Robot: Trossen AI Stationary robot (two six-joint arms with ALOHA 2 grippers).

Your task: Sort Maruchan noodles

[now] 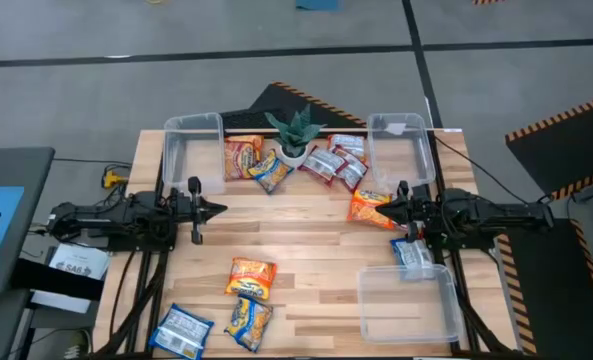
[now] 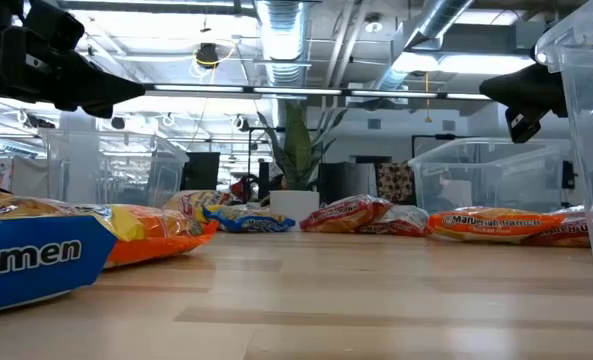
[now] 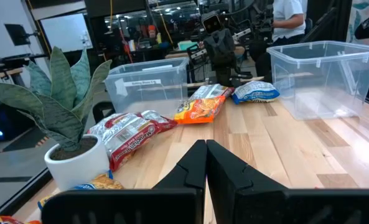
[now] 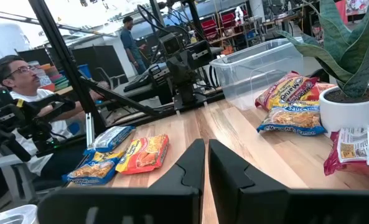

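Maruchan packets lie flat in groups. Red-and-white ones (image 1: 336,160) sit right of the plant, and an orange-red one (image 1: 241,157) and a yellow-and-blue one (image 1: 268,172) left of it. An orange packet (image 1: 370,208) lies just under my right gripper's tip. A blue-and-white one (image 1: 411,255) rests by the near right bin. Orange (image 1: 250,277), yellow (image 1: 248,322) and blue-and-white (image 1: 181,330) packets lie near the near edge. My left gripper (image 1: 221,209) (image 3: 206,152) hovers shut at mid-left. My right gripper (image 1: 384,208) (image 4: 206,152) hovers shut at mid-right, facing it.
A potted green plant (image 1: 294,135) stands at the far middle. Clear bins stand at far left (image 1: 193,150), far right (image 1: 401,145) and near right (image 1: 409,305). Bare wood lies between the two grippers. People show in the room beyond the table.
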